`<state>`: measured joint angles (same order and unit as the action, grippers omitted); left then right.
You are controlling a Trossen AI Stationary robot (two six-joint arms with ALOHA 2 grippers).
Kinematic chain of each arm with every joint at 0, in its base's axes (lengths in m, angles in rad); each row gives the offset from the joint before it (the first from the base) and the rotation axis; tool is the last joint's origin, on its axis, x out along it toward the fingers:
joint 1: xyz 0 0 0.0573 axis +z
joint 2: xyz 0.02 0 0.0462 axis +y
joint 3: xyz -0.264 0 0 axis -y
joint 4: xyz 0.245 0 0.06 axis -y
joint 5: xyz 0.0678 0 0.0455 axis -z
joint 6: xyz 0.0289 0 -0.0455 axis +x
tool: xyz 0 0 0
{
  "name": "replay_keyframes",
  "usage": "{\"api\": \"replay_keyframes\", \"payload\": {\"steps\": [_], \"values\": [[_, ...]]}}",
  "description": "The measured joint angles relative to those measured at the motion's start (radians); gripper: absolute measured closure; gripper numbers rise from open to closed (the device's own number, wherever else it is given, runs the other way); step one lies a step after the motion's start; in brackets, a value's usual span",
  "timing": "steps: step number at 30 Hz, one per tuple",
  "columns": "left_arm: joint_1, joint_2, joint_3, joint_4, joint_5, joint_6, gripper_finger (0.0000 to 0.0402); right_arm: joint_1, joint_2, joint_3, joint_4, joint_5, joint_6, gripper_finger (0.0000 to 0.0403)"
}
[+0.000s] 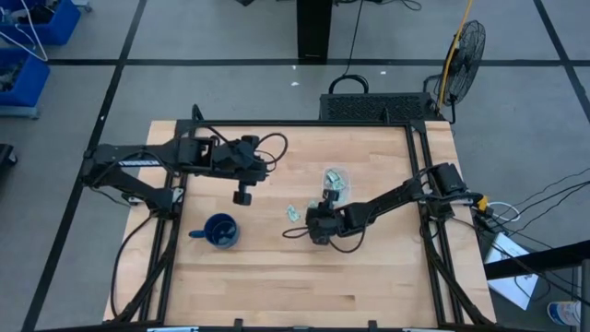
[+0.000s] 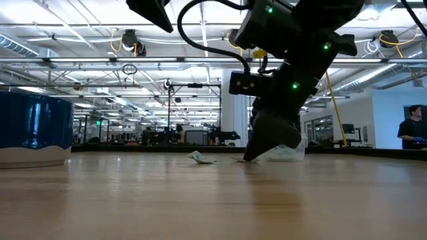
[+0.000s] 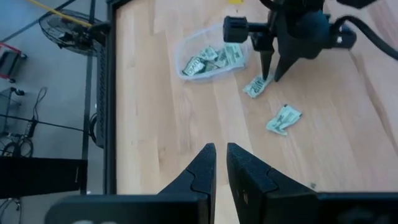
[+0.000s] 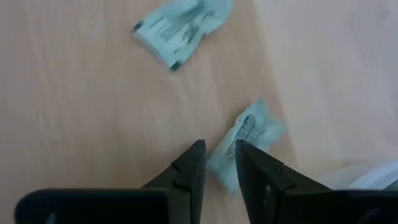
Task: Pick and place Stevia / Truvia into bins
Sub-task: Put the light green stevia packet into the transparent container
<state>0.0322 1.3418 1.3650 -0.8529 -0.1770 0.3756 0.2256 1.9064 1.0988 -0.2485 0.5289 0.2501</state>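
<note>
Two loose packets on the worktop [image 1: 277, 286] right now. One Stevia packet [image 4: 180, 28] lies flat and free. The other packet [image 4: 249, 140] sits right at the right pincer [image 4: 217, 158], whose tips are down at the wood with a narrow gap, straddling the packet's edge; whether they're actually pinching it, I cannot tell. From the left wrist view, both show clearly: one packet [image 3: 256, 86] under the right arm's tips, one [image 3: 284, 118] a little apart.

One clear bin [image 3: 211, 59] stands just beside them, holding several packets, four or so, though they overlap and the count is hard to make out. In the high view the bin [image 1: 334, 179] is partly covered by the right arm, and in the low view the pincer hides most of it.

One blue mug [image 1: 220, 231] sits well apart from the packets, cut off at the low view's edge.

The left pincer [image 3: 219, 163] hovers above the worktop, tips nearly pressed together, holding nothing.
</note>
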Motion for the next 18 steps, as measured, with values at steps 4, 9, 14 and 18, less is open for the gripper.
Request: {"api": "replay_keyframes", "payload": {"steps": [4, 9, 14, 18], "values": [[0.000, 0.000, -0.012, 0.000, 0.002, 0.012, 0.0355, -0.002, 0.000, 0.000, -0.025, -0.009, 0.010, 0.0330], [0.000, 0.000, -0.014, -0.001, 0.003, -0.001, 0.0355, -0.002, 0.000, 0.000, -0.026, -0.010, 0.019, 0.0359], [0.000, 0.000, -0.014, -0.005, 0.112, -0.058, 0.0355, -0.002, 0.000, 0.000, -0.027, -0.010, 0.019, 0.0398], [-0.015, -0.001, -0.063, 0.043, 0.238, -0.060, 0.0355, 0.000, 0.000, 0.000, -0.022, -0.010, 0.018, 0.0397]]}}
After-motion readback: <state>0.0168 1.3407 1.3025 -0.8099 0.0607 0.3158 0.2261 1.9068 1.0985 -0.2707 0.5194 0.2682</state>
